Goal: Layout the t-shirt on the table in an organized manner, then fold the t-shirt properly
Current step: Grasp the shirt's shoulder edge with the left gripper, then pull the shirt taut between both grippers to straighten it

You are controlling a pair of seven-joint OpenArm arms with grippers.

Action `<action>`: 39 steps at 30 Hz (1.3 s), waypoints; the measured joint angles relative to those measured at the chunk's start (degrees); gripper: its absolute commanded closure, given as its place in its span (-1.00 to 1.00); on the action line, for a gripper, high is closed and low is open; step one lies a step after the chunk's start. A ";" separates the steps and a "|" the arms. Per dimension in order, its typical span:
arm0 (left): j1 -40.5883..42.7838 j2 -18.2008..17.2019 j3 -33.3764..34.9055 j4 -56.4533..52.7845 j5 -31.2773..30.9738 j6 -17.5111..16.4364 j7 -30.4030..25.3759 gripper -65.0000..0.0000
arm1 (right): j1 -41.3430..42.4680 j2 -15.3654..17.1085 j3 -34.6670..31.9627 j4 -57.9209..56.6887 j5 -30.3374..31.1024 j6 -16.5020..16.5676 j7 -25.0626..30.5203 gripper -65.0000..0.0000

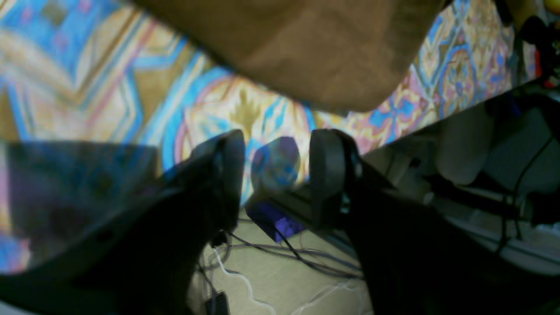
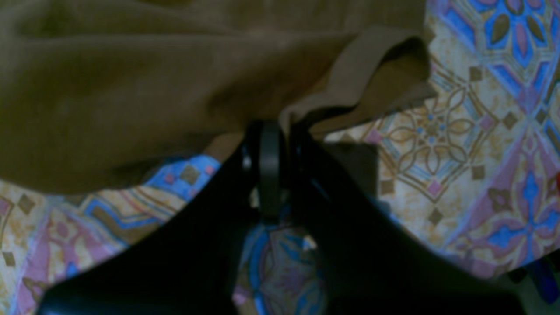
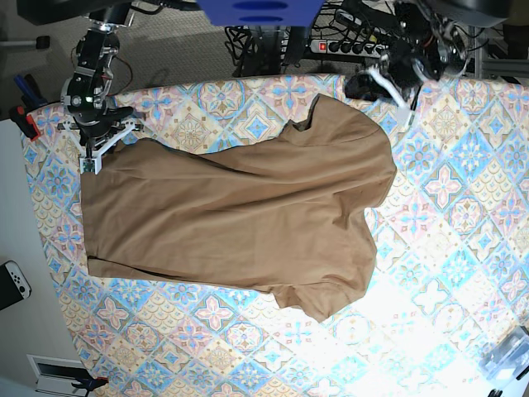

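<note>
- Step in hand, as I judge it: laying out. The shirt [image 3: 240, 215] lies spread but not square, and no fold shows.
- Right pincer [image 2: 280, 131]: its jaws are pressed together on a hem corner of the shirt, with cloth bunched just above the tips and a loose flap curling off to their right.
- Beyond that grip the cloth runs away from the pincer in soft ridges; under it and to either side is the table [image 2: 459, 175].
- Left pincer [image 1: 276, 151]: jaws parted, nothing between them. The shirt's edge hangs just ahead of and above the tips, apart from them. Below the jaws the table ends, and floor and cables show.
- In the base view the left pincer [image 3: 395, 89] sits off the shirt beside its collar-side shoulder, while the right one [image 3: 87, 157] is at the far hem corner.
- Next move, I judge: the left pincer needs a fresh hold on the shoulder or sleeve, then a pull against the right to take out the slack.
- Look of the shirt: plain tan-brown, diagonal wrinkles across the body, one sleeve crumpled, the other tucked near the neck.
</note>
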 measured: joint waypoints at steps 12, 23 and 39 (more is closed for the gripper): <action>-6.80 0.15 0.24 -4.76 0.37 -0.07 -0.02 0.31 | 0.00 0.00 0.00 0.00 -0.02 0.00 0.00 1.00; -8.07 -0.33 7.15 -6.38 3.32 -0.07 -0.87 1.00 | 0.00 0.00 0.00 0.00 -0.02 0.00 -0.02 1.00; -1.75 -3.45 2.16 9.38 9.68 0.13 8.00 1.00 | 0.00 -0.15 0.04 0.04 -0.02 -0.15 0.00 1.00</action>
